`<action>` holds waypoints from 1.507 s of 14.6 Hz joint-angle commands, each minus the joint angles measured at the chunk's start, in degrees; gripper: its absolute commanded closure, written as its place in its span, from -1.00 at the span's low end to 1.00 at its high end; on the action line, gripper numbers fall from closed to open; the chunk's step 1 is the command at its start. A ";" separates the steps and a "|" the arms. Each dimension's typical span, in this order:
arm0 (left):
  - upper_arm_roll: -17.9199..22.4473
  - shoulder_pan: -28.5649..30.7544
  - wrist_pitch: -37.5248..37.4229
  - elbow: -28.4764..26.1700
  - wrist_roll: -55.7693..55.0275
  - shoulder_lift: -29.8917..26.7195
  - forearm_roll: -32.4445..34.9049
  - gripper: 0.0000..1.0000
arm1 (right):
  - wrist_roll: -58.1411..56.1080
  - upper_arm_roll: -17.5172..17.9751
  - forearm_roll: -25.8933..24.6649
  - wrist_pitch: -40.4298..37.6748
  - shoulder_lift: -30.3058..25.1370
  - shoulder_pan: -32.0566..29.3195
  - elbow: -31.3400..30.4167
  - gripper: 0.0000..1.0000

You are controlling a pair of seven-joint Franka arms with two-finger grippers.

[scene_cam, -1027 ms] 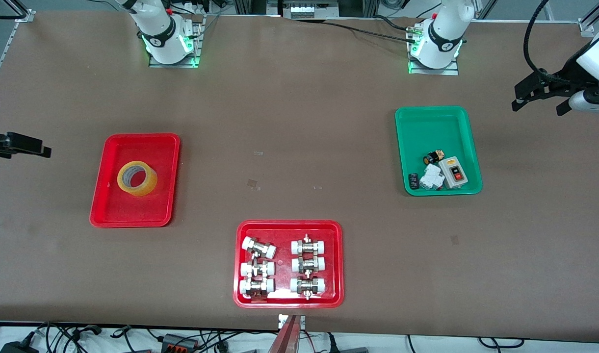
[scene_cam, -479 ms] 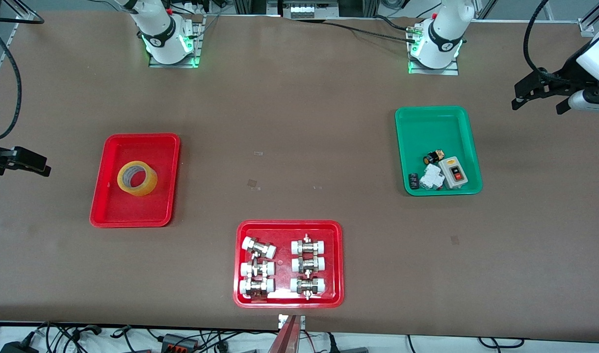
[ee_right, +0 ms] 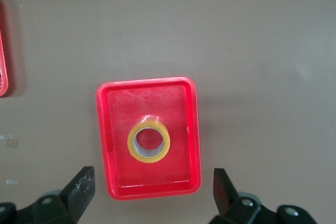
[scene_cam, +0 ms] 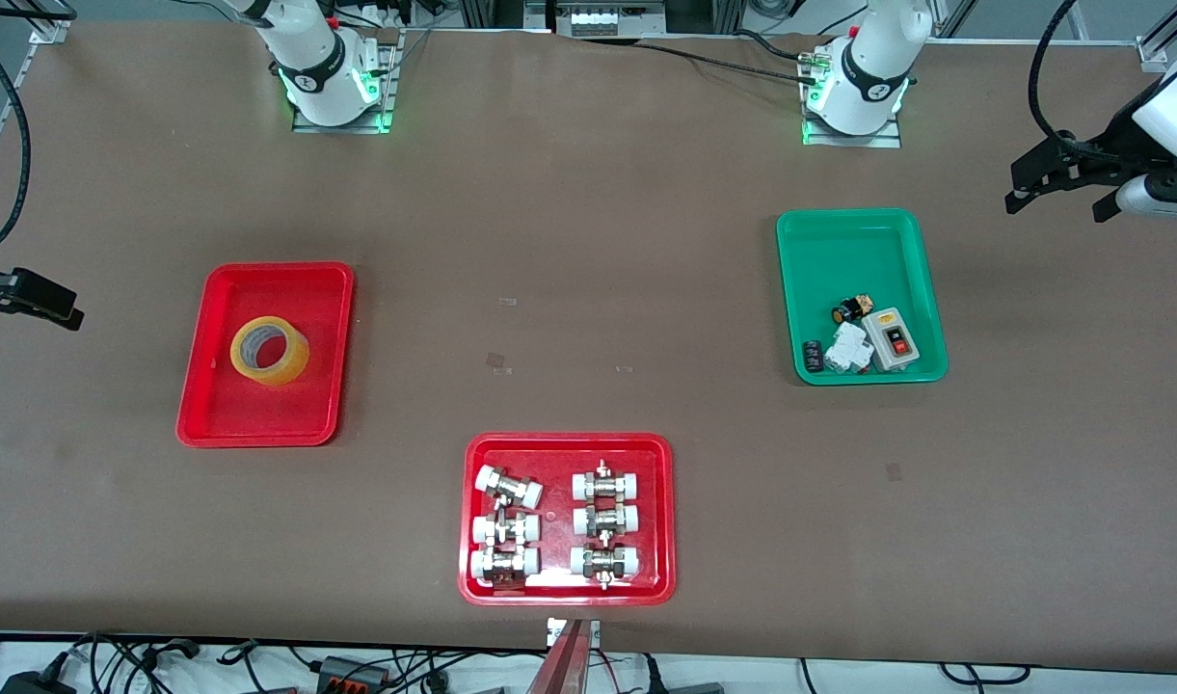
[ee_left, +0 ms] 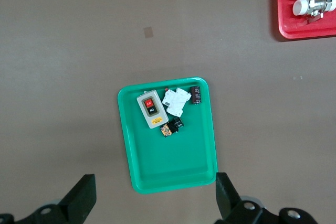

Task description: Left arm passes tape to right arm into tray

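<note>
The tape (scene_cam: 269,350) lies in the plain red tray (scene_cam: 212,414), near the right arm's end. The right gripper (ee_right: 152,195) and the left gripper (ee_left: 155,203) both hang wide apart, holding nothing, over the table's (scene_cam: 588,241) ends. A green tray (scene_cam: 853,241) and a red tray of fittings (scene_cam: 660,511) sit well apart.

A brown counter (scene_cam: 588,241) seen from high above, two white robot bases along its upper edge; toward the right arm's end, a plain red tray (scene_cam: 212,414) holds a roll of yellow packing tape (scene_cam: 270,351) lying flat, its hole facing up; nearest the camera, mid-counter, a second red tray (scene_cam: 567,590) carries six white-capped metal fittings (scene_cam: 557,525) in two columns; toward the left arm's end, a green tray (scene_cam: 858,246) holds a grey switch box (scene_cam: 890,339) with a red button, a white part and small black parts, all crowded into its near end; the left gripper (scene_cam: 1065,198) hangs at that end of the counter, fingers apart; the right gripper (scene_cam: 29,301) shows at the other edge, partly cut off.
</note>
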 commanded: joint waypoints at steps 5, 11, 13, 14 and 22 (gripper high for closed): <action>0.04 0.17 -1.62 2.22 -0.01 1.74 0.01 -1.00 | -0.32 -0.38 0.07 6.37 -13.21 0.88 -18.65 -1.00; 0.04 0.17 -2.50 3.62 0.07 2.36 0.10 -1.00 | -0.23 -0.03 0.68 3.64 -13.74 0.88 -17.69 -1.00; 0.04 0.17 -2.94 3.71 -0.01 2.44 0.10 -1.00 | -0.32 -0.03 1.73 2.50 -13.74 0.80 -17.60 -1.00; 0.04 0.17 -3.03 3.80 -0.02 2.53 0.10 -1.00 | -0.41 -0.12 1.82 2.23 -13.74 0.71 -17.51 -1.00; -0.14 0.96 -3.29 3.89 -0.01 2.53 1.33 -1.00 | 0.47 0.06 1.82 2.85 -13.65 0.80 -17.51 -1.00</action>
